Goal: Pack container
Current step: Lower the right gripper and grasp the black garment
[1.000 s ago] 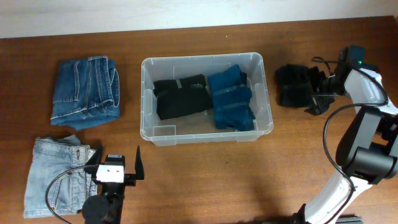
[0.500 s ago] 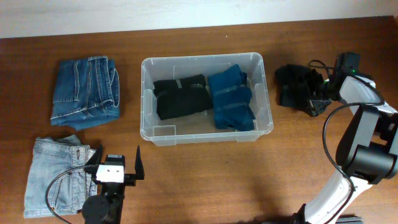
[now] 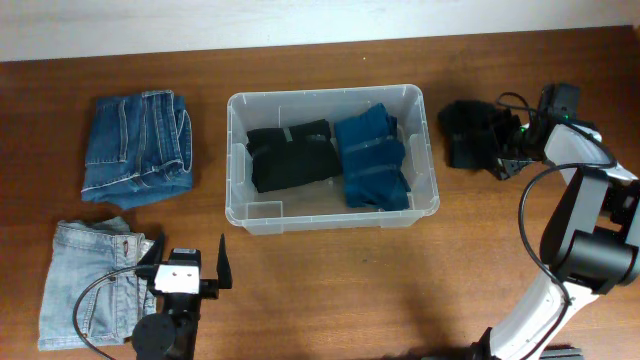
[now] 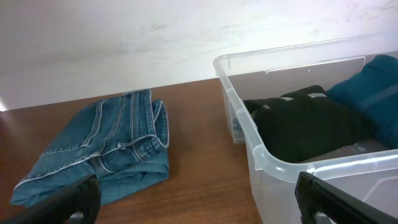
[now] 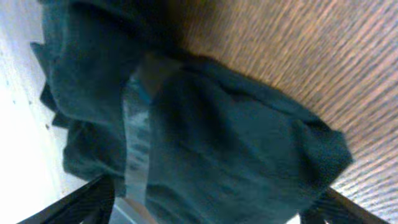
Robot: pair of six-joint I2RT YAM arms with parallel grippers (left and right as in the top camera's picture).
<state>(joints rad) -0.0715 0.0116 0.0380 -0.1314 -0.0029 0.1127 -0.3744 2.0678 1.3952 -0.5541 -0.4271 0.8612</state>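
Observation:
The container [image 3: 330,218], a clear plastic tub, stands mid-table and holds a folded black garment [image 3: 290,157] and a folded blue garment [image 3: 372,158]. Its near corner shows in the left wrist view [image 4: 249,127]. A dark folded garment [image 3: 468,135] lies on the table to the right of the tub. My right gripper [image 3: 508,152] is at that garment's right edge. In the right wrist view the garment [image 5: 211,124] fills the frame, and my open right gripper [image 5: 217,208] has a finger on either side of it. My left gripper [image 3: 187,255] is open and empty near the front edge.
Folded dark-blue jeans [image 3: 138,145] lie at the far left and also show in the left wrist view [image 4: 106,149]. Folded light-blue jeans [image 3: 90,280] lie at the front left, beside my left arm. A pale wall runs behind the table.
My right gripper has moved left onto the dark garment, which has shifted slightly left. The left arm has not moved.

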